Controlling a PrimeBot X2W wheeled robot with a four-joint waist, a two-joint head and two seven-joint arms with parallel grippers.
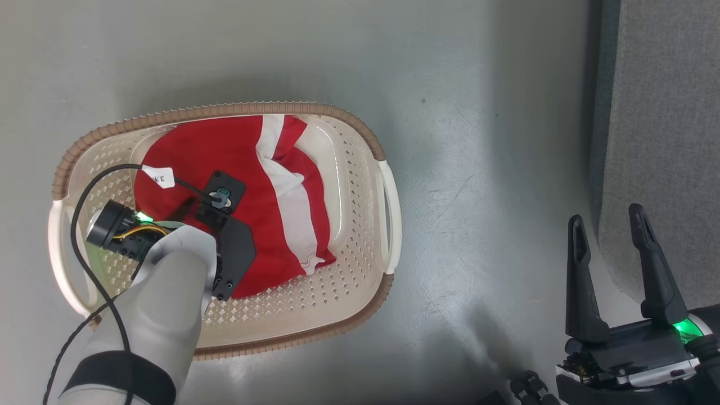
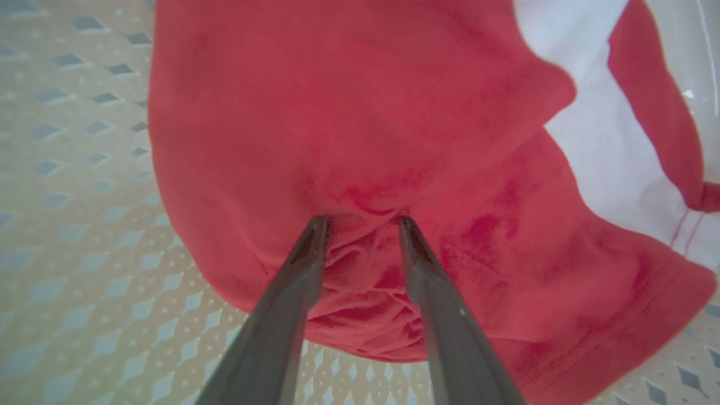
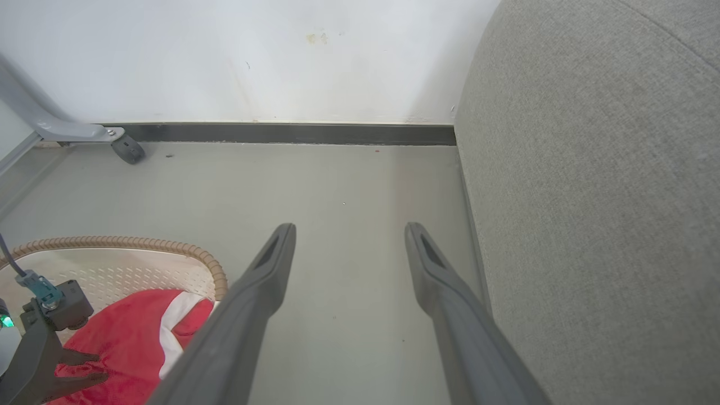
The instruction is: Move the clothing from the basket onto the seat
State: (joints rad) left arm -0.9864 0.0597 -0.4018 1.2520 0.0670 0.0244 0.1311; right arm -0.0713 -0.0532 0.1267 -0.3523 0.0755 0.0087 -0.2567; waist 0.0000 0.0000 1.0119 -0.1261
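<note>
**Clothing in the basket, left pincer pressed into the cloth**

The task looks to be at its opening step. The clothing, red with white panels, lies heaped inside the basket, which stands on the floor. No garment lies on the part of the seat that is in view. Everything therefore appears left to do: grip, lift out, carry across and lay down. How many garments make up the heap cannot be told, as the folds run together.

The left pincer reaches down into the basket from above. Its two fingers stand moderately apart, and both tips are sunk into the red fabric near the heap's edge. A wrinkled ridge of cloth is bunched in the gap between them. Judging by that gap, the cloth is bracketed but not pinched tight, so nothing is firmly held.

The right pincer hangs wide apart and empty over the floor. It sits just beside the seat's grey front and well apart from the basket. The seat lies to the robot's right of the basket, with a strip of floor between them.
</note>
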